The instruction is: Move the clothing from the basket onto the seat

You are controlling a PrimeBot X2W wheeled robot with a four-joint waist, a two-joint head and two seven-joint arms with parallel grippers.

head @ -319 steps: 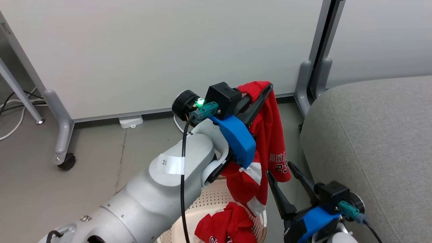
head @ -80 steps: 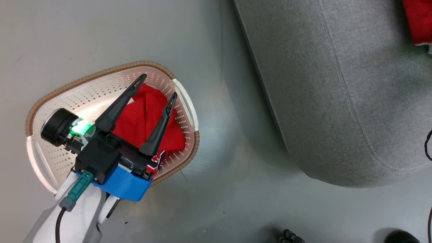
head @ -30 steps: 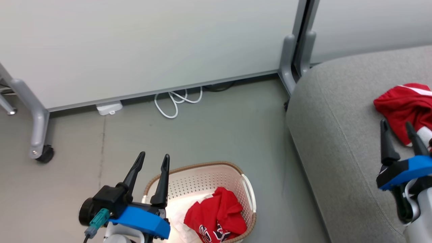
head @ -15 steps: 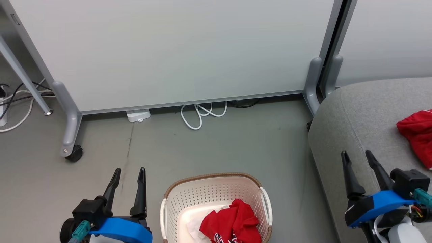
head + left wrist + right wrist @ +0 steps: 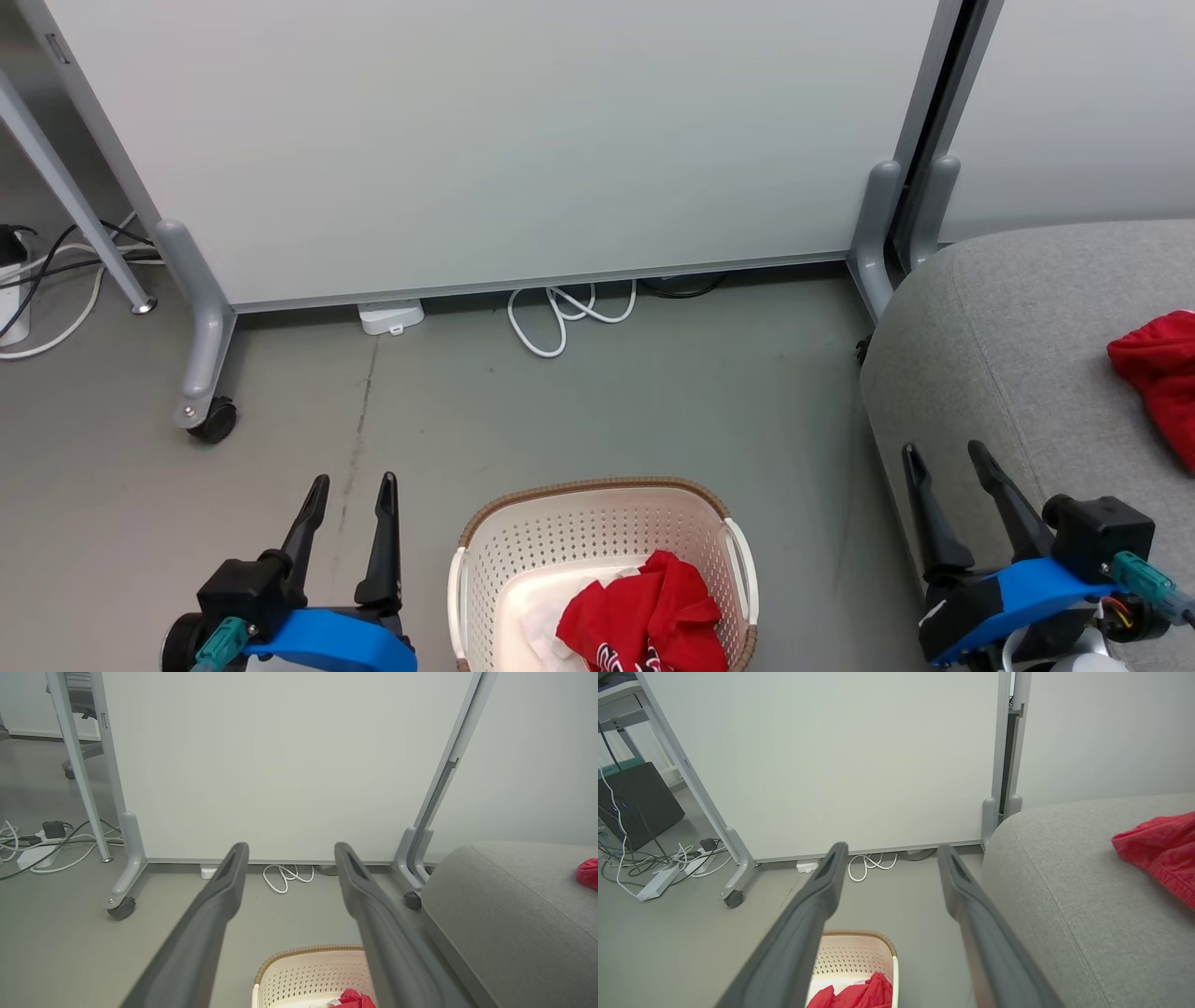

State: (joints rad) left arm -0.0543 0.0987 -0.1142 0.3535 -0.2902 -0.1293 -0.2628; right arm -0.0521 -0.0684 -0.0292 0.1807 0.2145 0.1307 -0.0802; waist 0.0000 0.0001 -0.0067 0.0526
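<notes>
Two red garments are in sight. One, a red jersey (image 5: pixel 644 611) with dark-and-white lettering, lies crumpled in the laundry basket (image 5: pixel 597 509), towards its right wall. The other red garment (image 5: pixel 1162 383) lies on top of the grey sofa (image 5: pixel 1008 327), well in from its rounded end.

The basket is cream perforated plastic with a brown woven-look rim and white side handles. It stands on the grey floor (image 5: pixel 467 401) near the sofa's end, not touching it.

The left gripper (image 5: pixel 353 481) hovers over the floor just left of the basket, its jaws spread with nothing between them. The right gripper (image 5: pixel 941 450) hovers at the sofa's rounded front edge, to the right of the basket, its jaws likewise spread and empty.

Behind the basket a pale partition panel (image 5: pixel 485 140) stands on grey legs, one of them ending in a black castor (image 5: pixel 213 422). A white cable (image 5: pixel 560 322) lies coiled on the floor at the panel's foot.
</notes>
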